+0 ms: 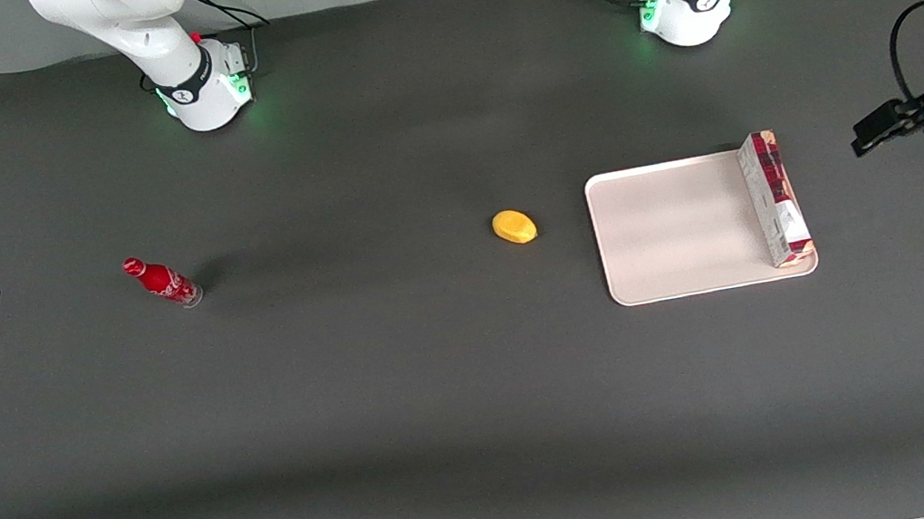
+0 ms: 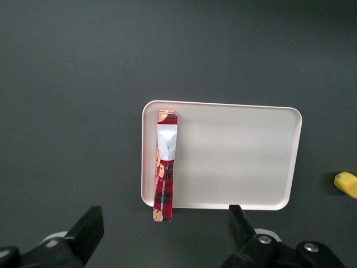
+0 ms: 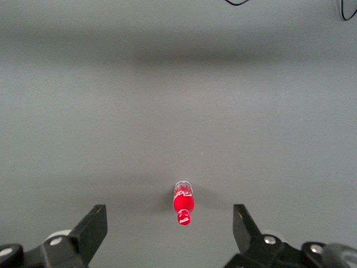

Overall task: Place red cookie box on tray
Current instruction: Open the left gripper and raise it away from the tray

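The red cookie box [image 1: 774, 199] stands on its long narrow side on the tray [image 1: 677, 227], along the tray's edge toward the working arm's end of the table. In the left wrist view the cookie box [image 2: 165, 167] lies along one short edge of the tray [image 2: 234, 162], and one tan end reaches just over the rim. My left gripper [image 1: 864, 131] hangs above the table, apart from the tray and toward the working arm's end. It is open and empty, and its two black fingers [image 2: 89, 223] stand wide apart with the box end showing between them.
A yellow rounded object [image 1: 514, 226] lies on the dark table beside the tray, toward the parked arm; it also shows in the left wrist view [image 2: 347, 184]. A small red bottle [image 1: 161, 282] lies farther toward the parked arm's end and shows in the right wrist view [image 3: 183, 204].
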`<action>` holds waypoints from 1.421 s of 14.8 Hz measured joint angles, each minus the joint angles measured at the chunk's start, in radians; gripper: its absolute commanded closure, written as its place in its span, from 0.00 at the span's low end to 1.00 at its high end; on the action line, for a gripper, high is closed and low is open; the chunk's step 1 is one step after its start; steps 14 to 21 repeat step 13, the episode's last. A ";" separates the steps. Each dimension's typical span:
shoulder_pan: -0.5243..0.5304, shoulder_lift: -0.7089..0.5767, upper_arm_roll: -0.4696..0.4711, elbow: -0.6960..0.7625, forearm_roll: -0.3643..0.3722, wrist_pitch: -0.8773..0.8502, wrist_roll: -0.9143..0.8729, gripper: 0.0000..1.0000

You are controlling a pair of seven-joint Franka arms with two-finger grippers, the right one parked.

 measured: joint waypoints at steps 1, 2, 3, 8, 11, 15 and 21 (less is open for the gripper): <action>0.000 -0.002 -0.005 0.041 0.010 -0.040 -0.005 0.00; 0.000 -0.003 -0.009 0.078 0.019 -0.068 -0.009 0.00; 0.000 -0.003 -0.015 0.106 0.024 -0.084 -0.012 0.00; -0.002 0.000 -0.057 0.159 0.052 -0.095 -0.016 0.00; -0.004 0.005 -0.064 0.164 0.056 -0.094 -0.017 0.00; -0.004 0.008 -0.065 0.171 0.057 -0.094 -0.017 0.00; -0.004 0.008 -0.065 0.171 0.057 -0.094 -0.017 0.00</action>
